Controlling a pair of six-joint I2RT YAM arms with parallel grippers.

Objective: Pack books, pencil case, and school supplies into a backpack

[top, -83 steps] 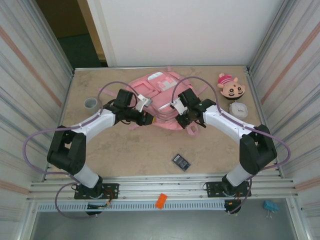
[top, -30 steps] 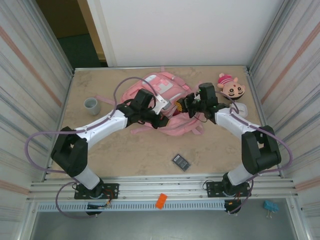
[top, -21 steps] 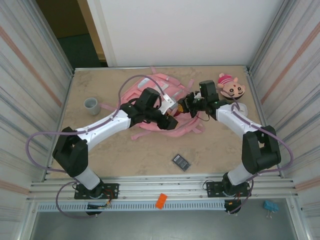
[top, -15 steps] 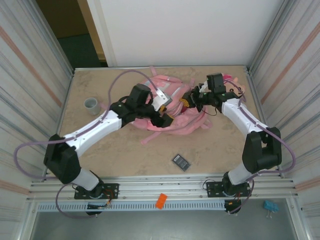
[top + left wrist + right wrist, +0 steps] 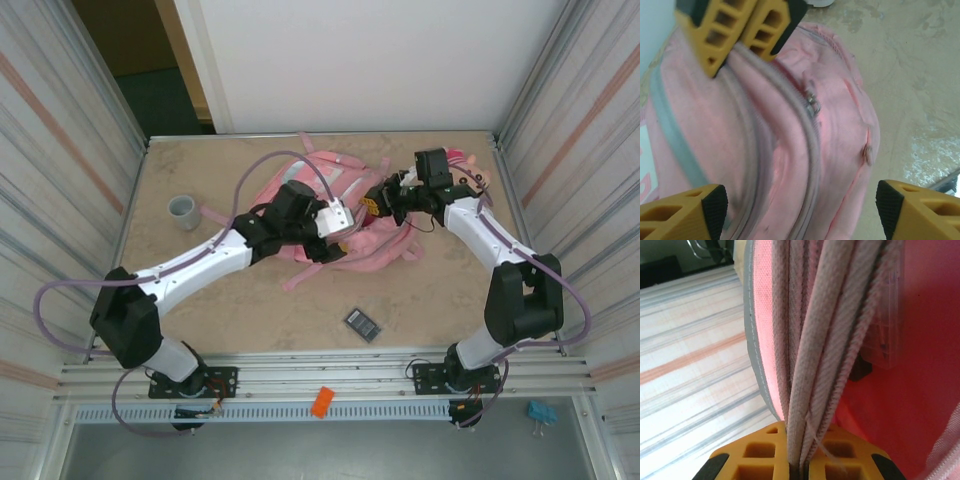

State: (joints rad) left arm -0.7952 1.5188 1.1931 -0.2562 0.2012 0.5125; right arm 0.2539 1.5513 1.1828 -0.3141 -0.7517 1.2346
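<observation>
Grey cup point(image 5: 183, 210) at far left; left gripper point(image 5: 800, 200), fingers spread wide, hovers over the pink backpack point(image 5: 372, 238) lying mid-table, its white patch point(image 5: 644, 150) unreadable; calculator point(image 5: 364, 323) lies apart, nearer the bases; right gripper point(image 5: 799, 442) is clenched on the backpack's zippered edge.

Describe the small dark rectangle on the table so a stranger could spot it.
Find the big pink backpack mid-table. Toward the near edge from it, alone on bare tabletop, lies a small dark rectangle. It is flat and dark; the grey cup, at the left, is round.
</observation>
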